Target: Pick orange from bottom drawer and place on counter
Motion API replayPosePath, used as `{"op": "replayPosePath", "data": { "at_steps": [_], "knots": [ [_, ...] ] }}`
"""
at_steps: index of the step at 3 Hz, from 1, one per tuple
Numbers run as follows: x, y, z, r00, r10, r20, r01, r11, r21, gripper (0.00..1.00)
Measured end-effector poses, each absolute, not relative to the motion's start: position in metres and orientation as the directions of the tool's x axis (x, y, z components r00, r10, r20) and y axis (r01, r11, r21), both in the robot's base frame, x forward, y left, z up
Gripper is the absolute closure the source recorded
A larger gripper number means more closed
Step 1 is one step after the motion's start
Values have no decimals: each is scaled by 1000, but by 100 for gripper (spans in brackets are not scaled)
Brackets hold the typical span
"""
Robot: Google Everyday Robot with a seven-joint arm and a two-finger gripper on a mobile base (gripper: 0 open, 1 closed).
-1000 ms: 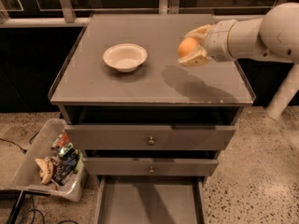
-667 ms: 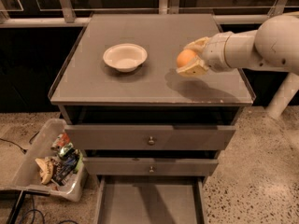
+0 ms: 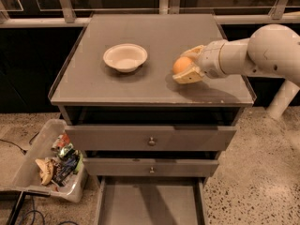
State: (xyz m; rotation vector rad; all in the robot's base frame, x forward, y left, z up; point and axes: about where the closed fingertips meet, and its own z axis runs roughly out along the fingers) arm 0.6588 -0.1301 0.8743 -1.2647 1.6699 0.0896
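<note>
The gripper point(image 3: 185, 65) clamps the orange point(image 3: 180, 64), seemingly just above the counter point(image 3: 154, 86); the white bowl point(image 3: 125, 57) sits beyond its fingertips.

And the orange point(image 3: 181, 64), round and smooth, is gripped between the jaws, low over the right side of the flat grey bench point(image 3: 154, 41). The bottom drawer point(image 3: 150, 205) stands open well below the jaws.

Dim warm overhead light; pincer point(image 3: 184, 68) gripping orange point(image 3: 180, 64) over counter point(image 3: 140, 86) right side throws soft shadow.
</note>
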Motion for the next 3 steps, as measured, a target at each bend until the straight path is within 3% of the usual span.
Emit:
{"op": "replayPosePath", "data": {
  "at_steps": [3],
  "knots": [
    [659, -130, 874, 45, -685, -728, -759, 451, -471, 11]
  ]
}}
